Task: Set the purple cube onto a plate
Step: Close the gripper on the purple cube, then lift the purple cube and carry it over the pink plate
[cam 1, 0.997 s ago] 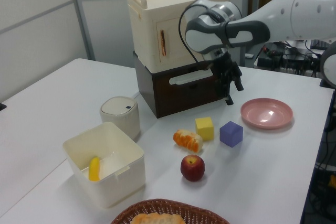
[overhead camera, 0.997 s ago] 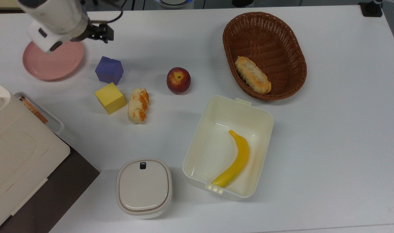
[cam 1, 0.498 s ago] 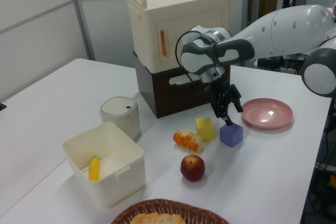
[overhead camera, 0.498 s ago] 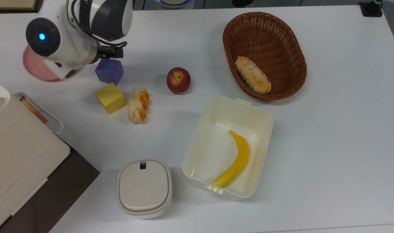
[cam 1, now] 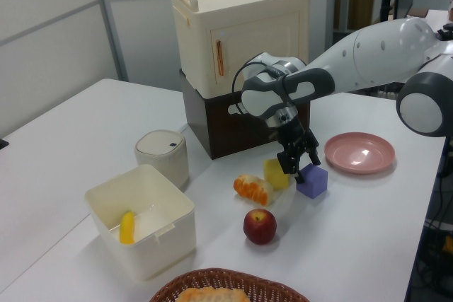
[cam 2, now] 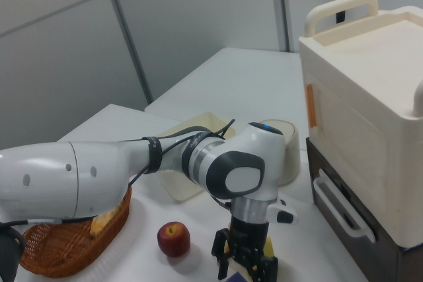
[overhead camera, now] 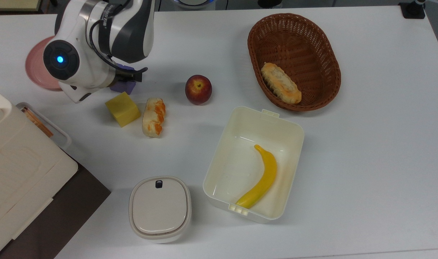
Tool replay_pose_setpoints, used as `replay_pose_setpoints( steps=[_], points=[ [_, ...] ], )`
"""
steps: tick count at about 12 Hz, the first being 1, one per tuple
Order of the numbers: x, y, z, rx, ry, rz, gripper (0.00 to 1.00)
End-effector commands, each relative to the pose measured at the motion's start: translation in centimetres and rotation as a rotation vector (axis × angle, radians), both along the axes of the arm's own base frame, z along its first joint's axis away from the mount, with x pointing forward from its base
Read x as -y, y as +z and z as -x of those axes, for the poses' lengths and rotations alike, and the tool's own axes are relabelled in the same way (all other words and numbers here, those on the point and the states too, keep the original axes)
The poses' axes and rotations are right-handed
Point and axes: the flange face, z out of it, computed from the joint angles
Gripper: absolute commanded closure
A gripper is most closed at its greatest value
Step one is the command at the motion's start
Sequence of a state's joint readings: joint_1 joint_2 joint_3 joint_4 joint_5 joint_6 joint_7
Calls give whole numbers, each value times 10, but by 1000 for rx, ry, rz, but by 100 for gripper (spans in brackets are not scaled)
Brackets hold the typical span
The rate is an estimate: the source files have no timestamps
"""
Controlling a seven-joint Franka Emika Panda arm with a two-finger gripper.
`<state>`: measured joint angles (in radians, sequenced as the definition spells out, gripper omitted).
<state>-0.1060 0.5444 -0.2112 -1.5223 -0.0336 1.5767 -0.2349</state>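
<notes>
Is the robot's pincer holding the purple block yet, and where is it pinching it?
Cannot tell. The pincer is down at the purple cube, which sits on the table.

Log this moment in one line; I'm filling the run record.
phase: reaching to grasp | gripper: open, at purple cube | cube: on table, beside yellow cube | plate: bare

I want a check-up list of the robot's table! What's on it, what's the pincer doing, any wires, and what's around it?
Surface: white table, dry and flat.
Job's things: purple cube on the table, not yet on the pink plate.
Clutter: yellow cube, apple, bread roll, wicker basket holding a pastry, open box holding a banana, lidded container.
Grippers: pincer low at the purple cube; grip unclear.
Cables: black cable along the arm's wrist.
Surroundings: cream case on a brown drawer unit.
</notes>
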Motion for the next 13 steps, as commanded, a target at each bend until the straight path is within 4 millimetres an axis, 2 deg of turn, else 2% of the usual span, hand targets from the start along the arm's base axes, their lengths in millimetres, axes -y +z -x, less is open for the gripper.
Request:
replay_pose_setpoints(
  steps=[1,2,3,4,5,7,9,11,13],
  points=[
    [-10,0,1,12,-15,11,18],
    [-17,0,-2,10,-37,43,43],
    [-15,3,-2,7,-40,74,67],
    [-15,7,-2,6,-33,77,81],
    [-13,12,-2,14,-32,80,87],
    [6,34,-2,41,9,84,90],
    [38,51,7,52,126,33,91],
    [70,61,21,48,208,-9,91],
    [97,62,33,19,269,-16,91]
  ],
)
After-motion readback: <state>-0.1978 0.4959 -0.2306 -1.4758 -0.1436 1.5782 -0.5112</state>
